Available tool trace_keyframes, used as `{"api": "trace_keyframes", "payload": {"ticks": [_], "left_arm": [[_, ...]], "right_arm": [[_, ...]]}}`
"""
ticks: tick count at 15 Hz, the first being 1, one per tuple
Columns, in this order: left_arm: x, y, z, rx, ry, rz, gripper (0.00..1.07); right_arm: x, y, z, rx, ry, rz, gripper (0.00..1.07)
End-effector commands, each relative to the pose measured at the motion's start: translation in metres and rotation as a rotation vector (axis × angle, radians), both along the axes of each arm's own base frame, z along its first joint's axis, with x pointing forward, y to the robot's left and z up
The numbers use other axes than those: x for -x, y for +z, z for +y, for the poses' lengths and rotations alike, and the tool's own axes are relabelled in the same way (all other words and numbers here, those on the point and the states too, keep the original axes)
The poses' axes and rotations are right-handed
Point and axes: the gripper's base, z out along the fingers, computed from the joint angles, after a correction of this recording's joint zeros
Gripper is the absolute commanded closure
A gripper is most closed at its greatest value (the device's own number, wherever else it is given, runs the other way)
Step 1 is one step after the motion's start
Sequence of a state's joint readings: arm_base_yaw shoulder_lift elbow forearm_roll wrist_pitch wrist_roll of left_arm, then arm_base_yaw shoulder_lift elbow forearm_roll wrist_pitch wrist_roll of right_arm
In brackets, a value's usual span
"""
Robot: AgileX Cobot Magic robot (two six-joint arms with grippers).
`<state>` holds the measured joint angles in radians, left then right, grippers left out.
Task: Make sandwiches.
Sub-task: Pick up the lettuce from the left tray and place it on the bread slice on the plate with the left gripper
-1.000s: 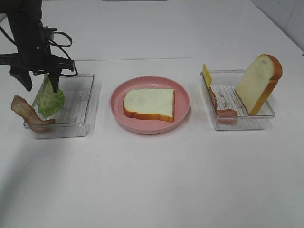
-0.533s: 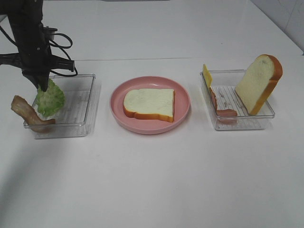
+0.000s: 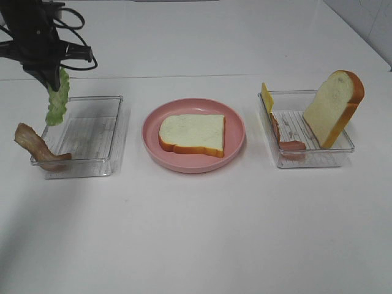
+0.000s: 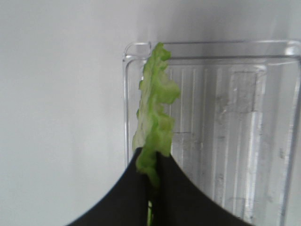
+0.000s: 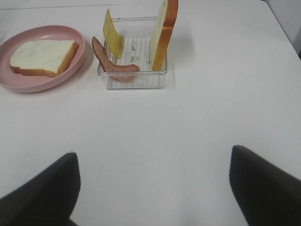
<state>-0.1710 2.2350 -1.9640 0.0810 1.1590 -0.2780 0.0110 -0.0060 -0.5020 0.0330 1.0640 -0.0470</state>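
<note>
In the upper left of the exterior high view the left end effector (image 3: 56, 73) is above the far left corner of the left clear tray (image 3: 92, 131). Its jaws are closed tightly on the top edge of the green lettuce leaf (image 3: 57, 101), which hangs down in the air, clear of the tray floor. The left wrist view shows the two dark fingers pressed together on the leaf (image 4: 157, 108), with the ribbed tray (image 4: 235, 141) under it. A brown bacon strip (image 3: 37, 147) leans over the left front corner of this tray. In the middle of the white worktop (image 3: 196, 233) stands the round pink plate (image 3: 236, 131), and one bread slice (image 3: 193, 133) lies flat on it. In the right tray (image 3: 312, 160) a second bread slice (image 3: 334, 107) leans upright at the right side, a yellow cheese square (image 3: 267, 97) stands at the far left corner, and a pinkish-brown strip (image 3: 288, 142) lies along the left wall. The right end effector (image 5: 153, 155) is seen only in the right wrist view; its jaws stand wide apart and hold nothing, over bare worktop.
</note>
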Motion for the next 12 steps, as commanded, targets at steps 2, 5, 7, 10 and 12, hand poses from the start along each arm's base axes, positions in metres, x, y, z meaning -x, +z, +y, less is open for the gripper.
{"api": "trace_keyframes", "payload": {"ticks": [2,5,7,10,12], "left_arm": [[0.003,0.045,-0.014,0.189,-0.034,-0.158,1.07],[0.002,0.056,-0.041,0.448,-0.068,-0.215,1.07],[0.002,0.063,-0.069,0.61,-0.122,-0.272,1.07],[0.005,0.053,-0.11,0.743,-0.178,-0.274,1.07],[0.006,0.033,-0.138,0.805,-0.195,-0.237,1.07]], "right_arm": [[0.001,0.0,0.0,-0.002,-0.008,-0.02,0.27],[0.001,0.0,0.0,-0.002,-0.008,-0.02,0.27],[0.001,0.0,0.0,-0.002,-0.008,-0.02,0.27],[0.001,0.0,0.0,-0.003,-0.008,-0.02,0.27],[0.001,0.0,0.0,-0.003,-0.008,-0.02,0.27]]}}
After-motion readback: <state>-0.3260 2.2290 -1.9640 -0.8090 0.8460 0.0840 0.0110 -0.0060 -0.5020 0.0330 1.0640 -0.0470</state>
